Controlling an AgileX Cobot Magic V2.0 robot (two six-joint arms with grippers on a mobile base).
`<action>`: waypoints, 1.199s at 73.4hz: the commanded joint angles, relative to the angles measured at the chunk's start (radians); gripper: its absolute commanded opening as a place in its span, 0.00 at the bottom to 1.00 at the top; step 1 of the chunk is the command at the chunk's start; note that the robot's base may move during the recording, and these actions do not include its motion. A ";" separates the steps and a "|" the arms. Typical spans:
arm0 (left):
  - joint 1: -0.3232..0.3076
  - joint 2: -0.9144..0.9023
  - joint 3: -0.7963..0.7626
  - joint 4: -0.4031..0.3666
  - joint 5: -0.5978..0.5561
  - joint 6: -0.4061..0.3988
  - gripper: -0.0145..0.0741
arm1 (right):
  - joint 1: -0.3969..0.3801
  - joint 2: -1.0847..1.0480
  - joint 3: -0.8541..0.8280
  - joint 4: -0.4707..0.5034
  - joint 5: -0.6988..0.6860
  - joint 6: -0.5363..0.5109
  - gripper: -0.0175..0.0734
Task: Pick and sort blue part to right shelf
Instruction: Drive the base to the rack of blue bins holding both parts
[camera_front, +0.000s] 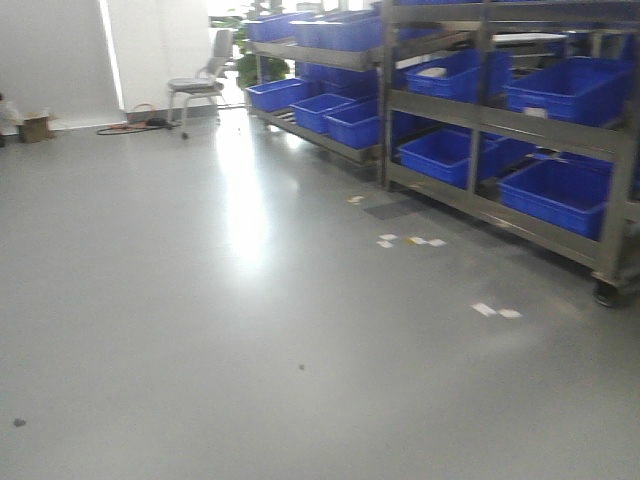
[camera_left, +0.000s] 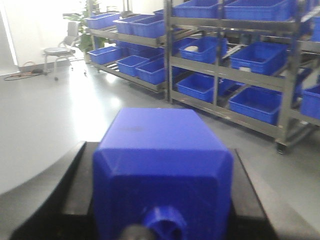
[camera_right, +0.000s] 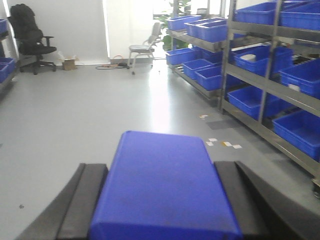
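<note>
The shelf (camera_front: 470, 110) with its blue bins (camera_front: 575, 90) stands well off to the right; the left pincer (camera_left: 161, 150) clamps the blue part (camera_left: 162, 165), seemingly for carrying; the right pincer (camera_right: 161, 167) clasps a flat blue block (camera_right: 162, 190). Both loads are cut off below, and neither arm shows from the front.

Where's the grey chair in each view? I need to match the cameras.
Front: grey chair upper left, near the far wall.
Left wrist: upper left.
Right wrist: top centre.
Shared landmark: the bin rack just right of the chair in every view.
</note>
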 joint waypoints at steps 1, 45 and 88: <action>-0.001 0.017 -0.026 0.000 -0.087 0.000 0.45 | 0.000 0.018 -0.029 -0.019 -0.093 -0.009 0.45; -0.001 0.017 -0.026 0.000 -0.087 0.000 0.45 | 0.000 0.018 -0.029 -0.019 -0.092 -0.009 0.45; -0.001 0.017 -0.026 0.000 -0.087 0.000 0.45 | 0.000 0.018 -0.029 -0.019 -0.092 -0.009 0.45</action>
